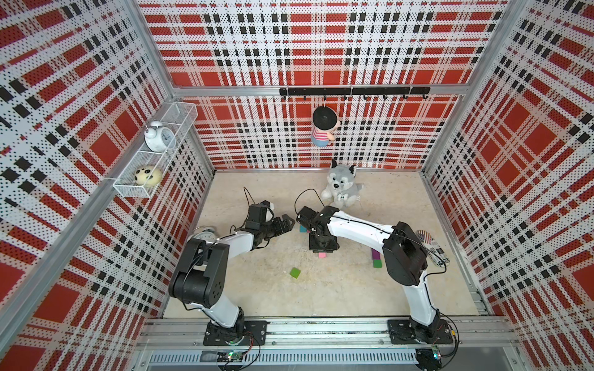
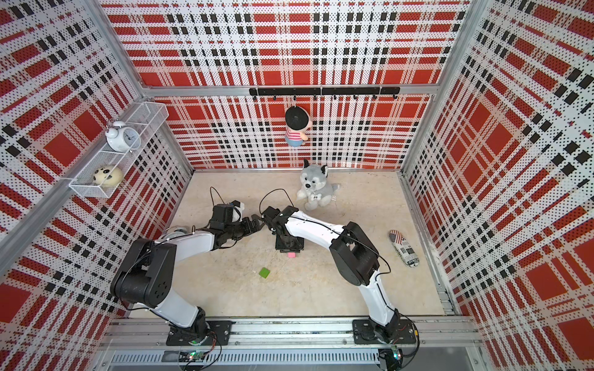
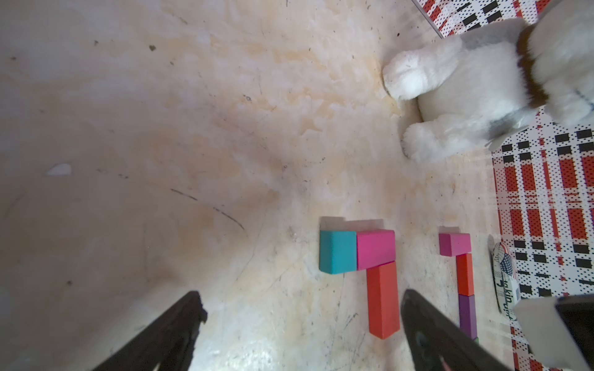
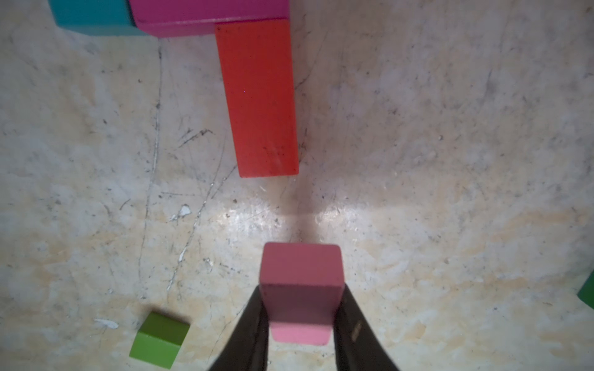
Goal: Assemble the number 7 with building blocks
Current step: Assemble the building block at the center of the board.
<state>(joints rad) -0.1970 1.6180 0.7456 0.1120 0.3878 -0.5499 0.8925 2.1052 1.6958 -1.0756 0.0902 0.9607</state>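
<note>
Right fingers (image 4: 353, 334) pinch the pink block (image 4: 300, 286) between them.

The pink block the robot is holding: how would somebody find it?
Find the plush dog at the back; the right gripper is just in front of it. Pinched in its shut jaws is the pink block, near the red block. It's paler than the magenta block and the only block held.

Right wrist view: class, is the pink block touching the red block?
Apart. The right wrist view shows a stretch of bare floor between the pink block, held in the right gripper, and the end of the red block.
</note>
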